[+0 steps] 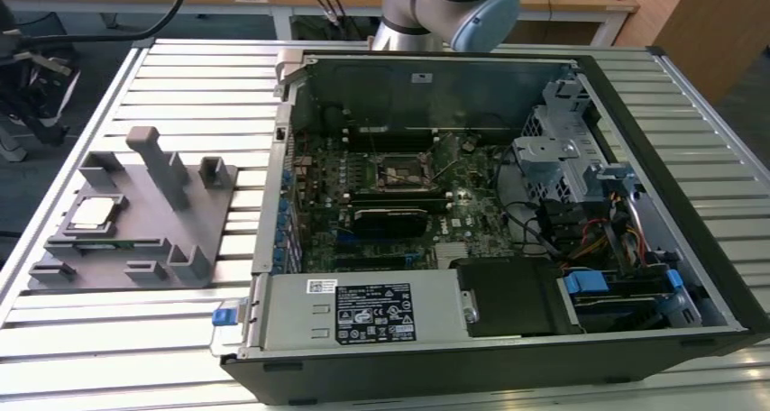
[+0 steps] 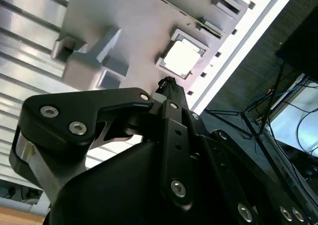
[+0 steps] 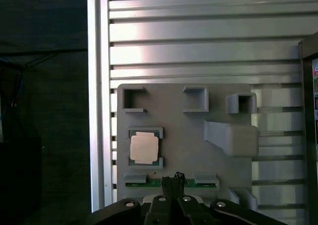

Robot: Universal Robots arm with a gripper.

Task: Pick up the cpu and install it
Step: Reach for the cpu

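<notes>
The cpu point(image 1: 94, 213), a small square chip with a shiny silver top, lies flat in a recess of the grey fixture point(image 1: 207, 220) at the exterior view's left. Both wrist views look down on the cpu point(image 3: 144, 148) point(image 2: 182, 56) in its pocket on the fixture point(image 3: 184, 130) point(image 2: 134, 21). My gripper point(image 3: 172, 178) point(image 2: 167, 84) hangs well above the fixture with its dark fingertips together and nothing between them. Its tips stand over the fixture's edge, beside the cpu and apart from it. The dark square socket point(image 1: 398, 172) sits in the middle of the motherboard.
An open computer case point(image 1: 673, 159) fills the exterior view's middle and right, with cables, a drive cage and a power supply point(image 1: 361, 310) inside. A green memory stick point(image 3: 204, 184) lies in a fixture slot below the fingertips. Upright grey posts point(image 1: 157, 163) rise from the fixture. Everything stands on a slatted metal table point(image 1: 144, 348).
</notes>
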